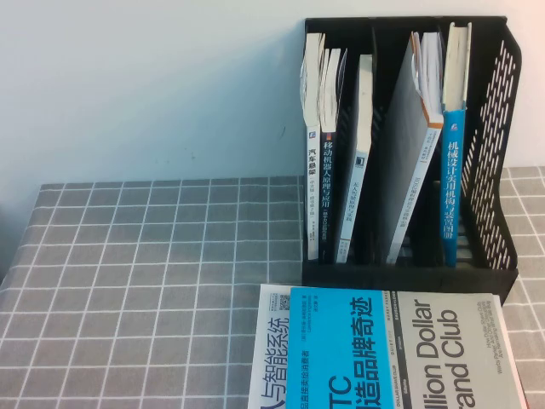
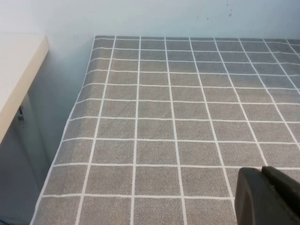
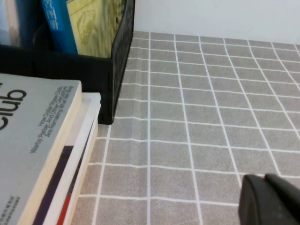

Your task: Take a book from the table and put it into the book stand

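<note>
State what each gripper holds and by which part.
Nothing held. The left gripper hangs over bare table; the right gripper beside the book, apart from it.

A white book (image 1: 274,349) lies flat at the bottom of a pile, poking out on the side away from the right gripper (image 3: 272,201). Far ahead of that gripper stand a blue-spined book (image 1: 452,183) and some pale books (image 1: 324,153). A cream ledge (image 2: 18,70) sits well apart from the left gripper (image 2: 267,197). A white wall (image 1: 153,85) is behind.
</note>
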`<state>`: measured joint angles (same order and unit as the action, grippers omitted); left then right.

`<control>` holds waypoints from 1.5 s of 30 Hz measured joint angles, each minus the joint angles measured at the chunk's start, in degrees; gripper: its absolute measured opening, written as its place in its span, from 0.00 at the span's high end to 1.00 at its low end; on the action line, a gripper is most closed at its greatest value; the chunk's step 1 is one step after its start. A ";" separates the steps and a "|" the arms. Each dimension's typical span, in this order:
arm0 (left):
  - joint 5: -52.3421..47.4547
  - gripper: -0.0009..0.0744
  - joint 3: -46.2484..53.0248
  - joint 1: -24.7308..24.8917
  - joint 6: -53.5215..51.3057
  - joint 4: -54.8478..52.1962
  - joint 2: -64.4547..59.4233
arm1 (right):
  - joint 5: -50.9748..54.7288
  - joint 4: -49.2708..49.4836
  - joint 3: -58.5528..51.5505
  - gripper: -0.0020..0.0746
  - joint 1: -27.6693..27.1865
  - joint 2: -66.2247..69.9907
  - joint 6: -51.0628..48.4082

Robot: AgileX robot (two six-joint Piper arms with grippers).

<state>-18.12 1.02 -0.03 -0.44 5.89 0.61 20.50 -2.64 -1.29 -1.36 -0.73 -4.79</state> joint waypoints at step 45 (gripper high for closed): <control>0.00 0.99 0.00 1.53 2.24 -3.91 0.00 | 0.00 0.00 0.00 0.98 0.00 0.00 0.00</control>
<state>-18.12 1.02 1.50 1.80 1.98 0.61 20.50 -2.64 -1.29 -1.36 -0.73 -4.79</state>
